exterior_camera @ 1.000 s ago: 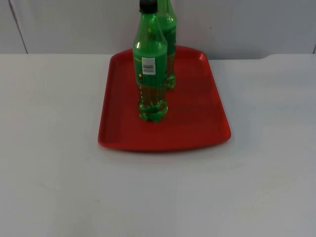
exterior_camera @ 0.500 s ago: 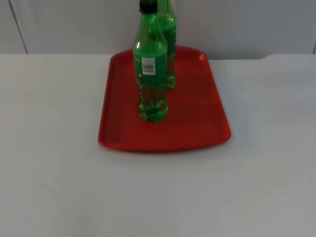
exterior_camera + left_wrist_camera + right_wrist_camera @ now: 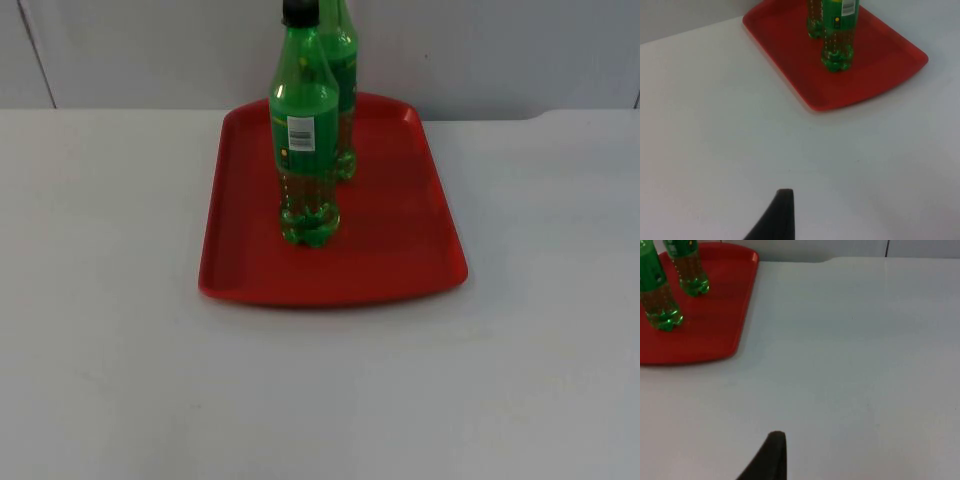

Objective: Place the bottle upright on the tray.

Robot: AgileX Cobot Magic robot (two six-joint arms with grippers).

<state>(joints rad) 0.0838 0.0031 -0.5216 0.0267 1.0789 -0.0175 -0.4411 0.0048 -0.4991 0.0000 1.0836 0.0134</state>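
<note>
**Two bottles upright on one red tray**

Where the white table [image 3: 120,300] meets the grey partition wall [image 3: 150,50], one red tray [image 3: 400,230] lies flat, and two green bottles stand upright on it. The front bottle [image 3: 304,140], with a black cap and a white label, stands a little toward 7 o'clock of the tray's middle. The rear bottle [image 3: 343,90] stands just beside it at about 1 o'clock, partly hidden behind it; whether they touch cannot be told.

The left gripper [image 3: 781,210] hangs over bare table, well apart from the tray, which lies toward its 1 o'clock. The right gripper [image 3: 772,452] hangs likewise over bare table, the tray toward its 10 o'clock. One black fingertip of each shows, touching nothing and holding nothing; how far either gripper is spread cannot be told.
</note>
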